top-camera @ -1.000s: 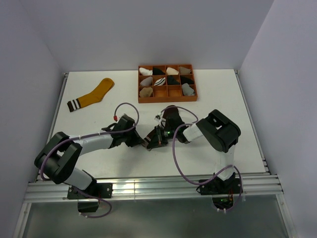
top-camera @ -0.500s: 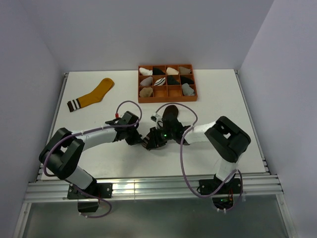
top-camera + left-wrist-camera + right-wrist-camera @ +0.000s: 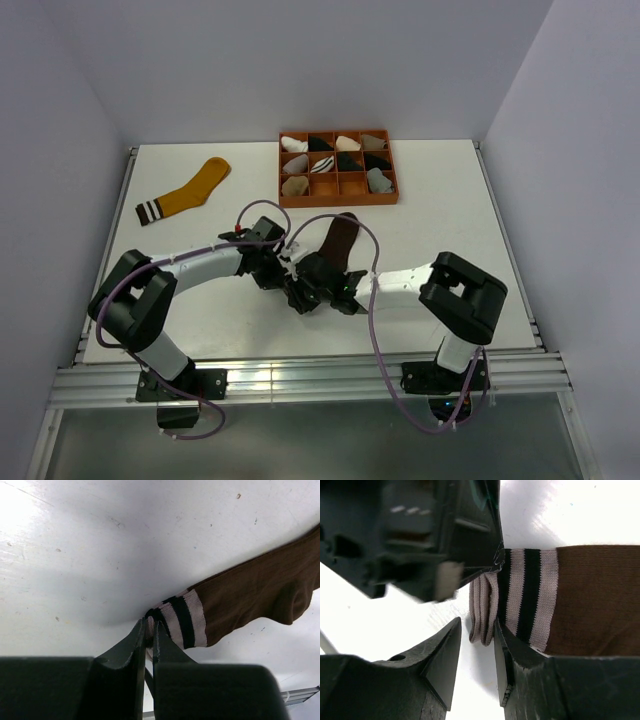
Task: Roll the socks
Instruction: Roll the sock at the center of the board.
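Socks are barely started. The brown sock [image 3: 338,240] lies flat and stretched out on the table [image 3: 450,200]. Its striped cuff [image 3: 182,620] shows only a first small fold at the very edge, so I judge the rolling to be at its opening turn. The yellow sock [image 3: 190,190] lies unrolled and untouched, well apart to the left of both claws. I cannot pick out a grey one for sure. The tray [image 3: 338,201] of small bundles sits beyond the claws, past the brown sock's toe.

Both arms reach low and inward, forearms near the table, and their wrists meet at the cuff. The left claw [image 3: 148,630] is clamped together on the cuff's edge, and the sock runs away from its tips to the right. The right claw [image 3: 477,630] faces it, with its tips just beside the left claw's. Its fingers stand a little apart with the folded edge sitting in the gap, not visibly squeezed. The rest of the sock stretches away to its right.
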You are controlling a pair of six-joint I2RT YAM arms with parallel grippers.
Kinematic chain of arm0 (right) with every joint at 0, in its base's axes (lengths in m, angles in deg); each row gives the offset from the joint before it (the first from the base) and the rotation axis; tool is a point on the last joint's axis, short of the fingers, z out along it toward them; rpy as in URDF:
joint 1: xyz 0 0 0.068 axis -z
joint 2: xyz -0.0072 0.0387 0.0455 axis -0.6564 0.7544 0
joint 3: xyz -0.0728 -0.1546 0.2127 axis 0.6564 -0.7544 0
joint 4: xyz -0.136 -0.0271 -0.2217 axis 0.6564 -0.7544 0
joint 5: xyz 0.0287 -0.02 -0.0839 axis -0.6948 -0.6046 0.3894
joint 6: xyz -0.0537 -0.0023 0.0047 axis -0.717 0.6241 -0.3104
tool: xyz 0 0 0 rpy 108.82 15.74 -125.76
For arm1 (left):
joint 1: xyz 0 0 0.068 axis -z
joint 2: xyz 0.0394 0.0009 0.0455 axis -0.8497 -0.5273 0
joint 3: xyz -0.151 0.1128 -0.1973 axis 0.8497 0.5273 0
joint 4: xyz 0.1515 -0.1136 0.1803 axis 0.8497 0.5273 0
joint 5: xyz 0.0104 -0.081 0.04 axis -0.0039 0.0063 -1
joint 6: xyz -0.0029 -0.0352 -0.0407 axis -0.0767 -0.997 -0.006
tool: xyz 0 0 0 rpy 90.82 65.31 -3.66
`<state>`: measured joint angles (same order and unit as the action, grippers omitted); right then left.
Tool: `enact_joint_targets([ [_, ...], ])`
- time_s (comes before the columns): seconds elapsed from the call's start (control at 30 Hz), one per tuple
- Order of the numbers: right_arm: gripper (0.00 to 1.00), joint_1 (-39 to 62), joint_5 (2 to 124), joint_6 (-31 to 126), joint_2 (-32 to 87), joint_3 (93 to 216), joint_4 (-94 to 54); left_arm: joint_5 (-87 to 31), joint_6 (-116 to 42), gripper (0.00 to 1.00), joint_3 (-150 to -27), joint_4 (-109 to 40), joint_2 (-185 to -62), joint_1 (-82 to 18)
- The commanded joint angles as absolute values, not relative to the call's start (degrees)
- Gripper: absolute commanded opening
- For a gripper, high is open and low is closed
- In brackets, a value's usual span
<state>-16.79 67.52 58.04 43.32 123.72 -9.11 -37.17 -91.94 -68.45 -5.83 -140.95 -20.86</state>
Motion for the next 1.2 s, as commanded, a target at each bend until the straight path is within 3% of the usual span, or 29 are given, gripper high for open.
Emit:
enact_joint_targets([
  [0.0,0.4,-18.82,77.84,55.18,42.74,125.09,-9.51,-37.72,-93.14,0.0,-70.45,-3.37,-140.73,-20.82],
  [0.13,0.4,-20.75,82.25,54.64,45.37,125.97,-10.48,-37.1,-94.2,0.0,-70.36,-3.72,-140.46,-20.91],
  [0.23,0.34,-21.9,85.41,54.91,47.04,127.11,-12.14,-36.75,-94.38,0.0,-70.54,-3.55,-140.82,-21.09],
  [0.3,0.21,-22.34,86.82,55.52,47.58,127.46,-13.11,-36.75,-94.29,0.0,-70.63,-3.55,-140.9,-21.44],
  [0.33,0.1,-22.34,87.44,55.7,47.75,127.55,-13.72,-36.75,-94.38,0.0,-70.71,-3.2,-140.9,-21.53],
  [0.43,0.0,-21.73,84.04,55.96,47.05,127.47,-14.69,-37.1,-94.2,0.0,-70.63,-2.93,-140.2,-21.97],
  [0.67,0.0,-15.41,60.07,60.44,43.36,126.85,-14.26,-38.77,-95.34,0.04,-68.61,-4.25,-136.34,-22.67],
  [1.0,0.0,-0.47,29.29,75.82,49.94,123.34,-0.04,-41.4,-94.38,0.37,-63.07,-9.26,-128.78,-22.76],
  [1.17,0.0,2.97,20.48,83.8,54.87,122.11,8.67,-41.76,-93.59,0.44,-59.3,-13.55,-125.1,-22.67],
])
